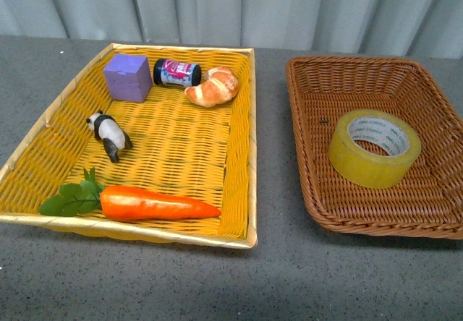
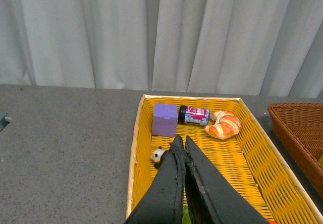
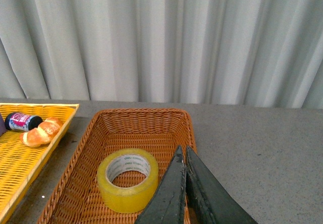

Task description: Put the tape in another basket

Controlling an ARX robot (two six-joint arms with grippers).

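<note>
The tape (image 1: 374, 147), a wide yellowish roll with a pale printed core, lies flat inside the dark brown wicker basket (image 1: 318, 82) on the right. The right wrist view shows the tape (image 3: 127, 180) in the basket (image 3: 136, 123), with my right gripper (image 3: 183, 150) shut and empty beside the roll, over the basket's rim. My left gripper (image 2: 181, 140) is shut and empty above the bright yellow woven tray (image 2: 252, 143). Neither arm appears in the front view.
The yellow tray (image 1: 242, 155) on the left holds a purple cube (image 1: 127, 76), a small dark jar (image 1: 176, 72), a croissant (image 1: 214, 86), a panda figure (image 1: 109, 134) and a carrot (image 1: 155, 203). Grey tabletop (image 1: 275, 277) lies between and before the baskets; curtain behind.
</note>
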